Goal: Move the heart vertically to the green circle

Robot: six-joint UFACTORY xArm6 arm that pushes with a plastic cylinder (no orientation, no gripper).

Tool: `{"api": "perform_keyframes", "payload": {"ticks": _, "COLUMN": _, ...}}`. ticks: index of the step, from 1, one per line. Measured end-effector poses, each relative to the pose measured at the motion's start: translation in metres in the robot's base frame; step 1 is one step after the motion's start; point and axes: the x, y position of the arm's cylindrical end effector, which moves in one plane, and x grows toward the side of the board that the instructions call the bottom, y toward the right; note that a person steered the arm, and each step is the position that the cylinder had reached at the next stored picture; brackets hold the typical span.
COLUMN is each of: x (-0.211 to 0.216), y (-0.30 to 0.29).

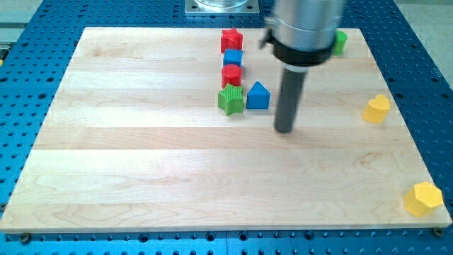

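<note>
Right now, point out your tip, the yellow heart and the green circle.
my tip (pixel 284 130): camera view, rod's very end.
yellow heart (pixel 376 109): camera view, top face.
green circle (pixel 340 41): camera view, visible edge beside the arm.

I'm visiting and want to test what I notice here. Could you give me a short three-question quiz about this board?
1. True or false: my tip touches the blue block.
2. How many yellow blocks lie on the wooden board?
3. Which block sits directly left of the blue house-shaped one? A) green star B) red cylinder C) yellow block

Key:
1. False; my tip stands just to its right, apart.
2. Two: one at the right edge, one at the bottom right corner.
3. A, the green star.
</note>
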Motion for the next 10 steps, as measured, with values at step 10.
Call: {"api": "perform_keyframes", "payload": {"ticks": 10, "x": -0.030, "y": 0.075}}
